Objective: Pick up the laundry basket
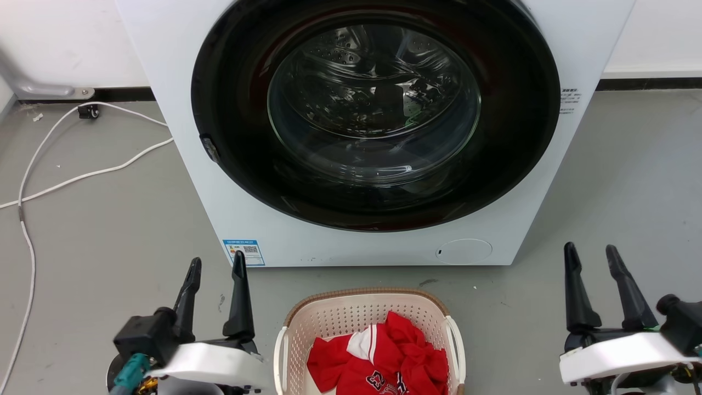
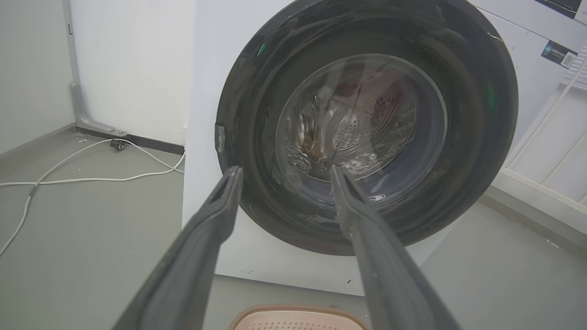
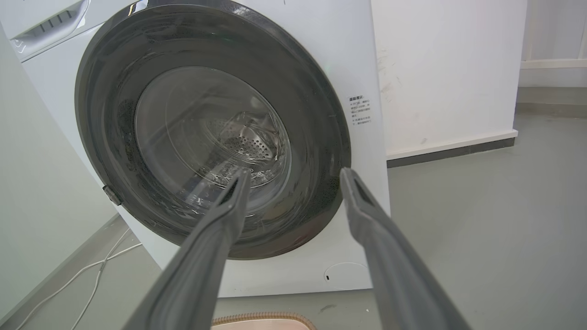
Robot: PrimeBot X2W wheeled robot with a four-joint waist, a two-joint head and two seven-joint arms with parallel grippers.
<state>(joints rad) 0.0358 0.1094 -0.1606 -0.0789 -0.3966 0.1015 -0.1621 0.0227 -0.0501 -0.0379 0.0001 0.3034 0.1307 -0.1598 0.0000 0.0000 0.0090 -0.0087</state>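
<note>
Now the laundry basket [image 1: 351, 307] stands on the floor [image 1: 109, 247] between my two arms, one white handle toward each. The left jaws are nearer, and both pairs are spread and empty.

Grey floor [image 1: 614, 192] bears washing machine [image 1: 373, 120], laundry basket [image 1: 329, 318], white cable [image 1: 82, 176]

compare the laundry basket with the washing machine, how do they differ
The laundry basket is far smaller than the washing machine behind it. The basket is cream with a brown rim; the machine is white with a dark round door. The basket is open-topped and holds red clothes; the machine's door is shut. Both stand on the grey floor.
</note>
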